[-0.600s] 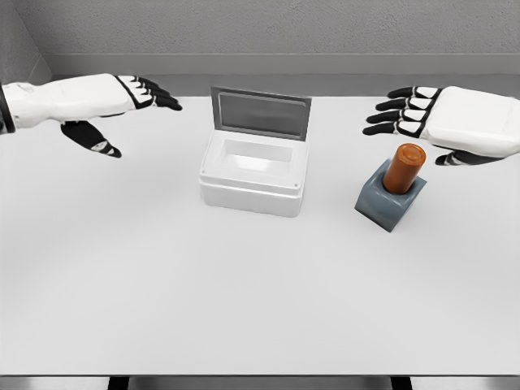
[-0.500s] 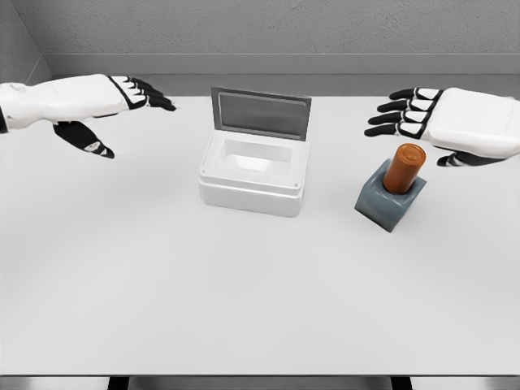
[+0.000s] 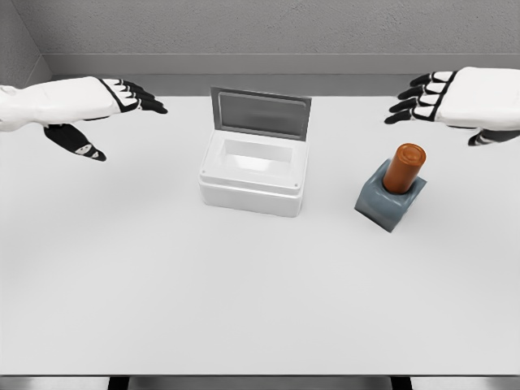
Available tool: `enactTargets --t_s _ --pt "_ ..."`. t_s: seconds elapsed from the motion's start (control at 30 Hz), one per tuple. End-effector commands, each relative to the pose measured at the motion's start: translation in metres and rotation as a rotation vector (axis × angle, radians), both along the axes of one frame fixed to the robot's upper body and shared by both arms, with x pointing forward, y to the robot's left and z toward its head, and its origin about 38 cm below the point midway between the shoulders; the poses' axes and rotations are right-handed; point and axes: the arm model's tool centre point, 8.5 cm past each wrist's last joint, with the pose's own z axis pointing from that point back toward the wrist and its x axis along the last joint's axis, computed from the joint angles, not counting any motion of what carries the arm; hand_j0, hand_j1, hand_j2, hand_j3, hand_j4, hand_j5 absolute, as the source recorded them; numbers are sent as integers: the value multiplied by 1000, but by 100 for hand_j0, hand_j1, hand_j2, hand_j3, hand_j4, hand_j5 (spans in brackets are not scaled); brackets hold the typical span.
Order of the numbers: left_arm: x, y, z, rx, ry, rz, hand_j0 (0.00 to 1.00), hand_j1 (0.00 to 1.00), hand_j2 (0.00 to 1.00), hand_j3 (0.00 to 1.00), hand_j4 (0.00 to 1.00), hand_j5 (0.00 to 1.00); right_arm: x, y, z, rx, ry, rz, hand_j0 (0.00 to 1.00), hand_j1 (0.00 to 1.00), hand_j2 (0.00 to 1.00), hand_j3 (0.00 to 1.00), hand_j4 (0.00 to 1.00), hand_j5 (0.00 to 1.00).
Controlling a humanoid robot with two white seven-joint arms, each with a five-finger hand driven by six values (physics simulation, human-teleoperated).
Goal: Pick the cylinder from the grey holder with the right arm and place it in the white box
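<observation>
Cylinder point(image 3: 404, 168): orange, seated upright in grey holder point(image 3: 388, 204), right of white box point(image 3: 255, 172).
White box: lid point(image 3: 261, 114) raised at rear, interior bare.
Right hand point(image 3: 455, 101): above and right of cylinder, apart from it, fingers spread, holding nothing.
Left hand point(image 3: 85, 104): far left of white box, fingers extended, holding nothing.
Table point(image 3: 244, 284): white, supporting box and holder.

Right hand point(image 3: 467, 99) now sits higher and further toward 2 o'clock than 0.6 s ago, well apart from the orange cylinder point(image 3: 404, 168) it was hanging just above; fingers point(image 3: 416, 96) spread as before, thumb partly cut off at the frame edge, so its pose is unclear. Left hand point(image 3: 77, 104) drifts toward 9 o'clock, slightly down, away from the white box point(image 3: 253, 172).
</observation>
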Motion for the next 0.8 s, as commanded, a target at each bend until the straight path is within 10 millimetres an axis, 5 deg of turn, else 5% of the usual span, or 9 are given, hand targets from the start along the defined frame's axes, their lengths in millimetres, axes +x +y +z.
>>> enactTargets --t_s 0.0,0.23,0.4,0.77 --pt "-3 1 3 0 -3 -1 100 100 100 100 100 100 6 -1 -5 -24 27 -15 100 100 100 100 100 100" --pt "-3 4 4 6 -4 4 100 100 100 100 100 100 37 14 -45 -51 73 -32 100 100 100 100 100 100" --pt "-3 2 3 5 -3 0 100 100 100 100 100 100 40 5 -56 -105 79 -61 100 100 100 100 100 100" --pt "-6 -3 5 6 -11 -18 100 100 100 100 100 100 41 23 -84 -167 108 -18 99 99 99 99 99 99"
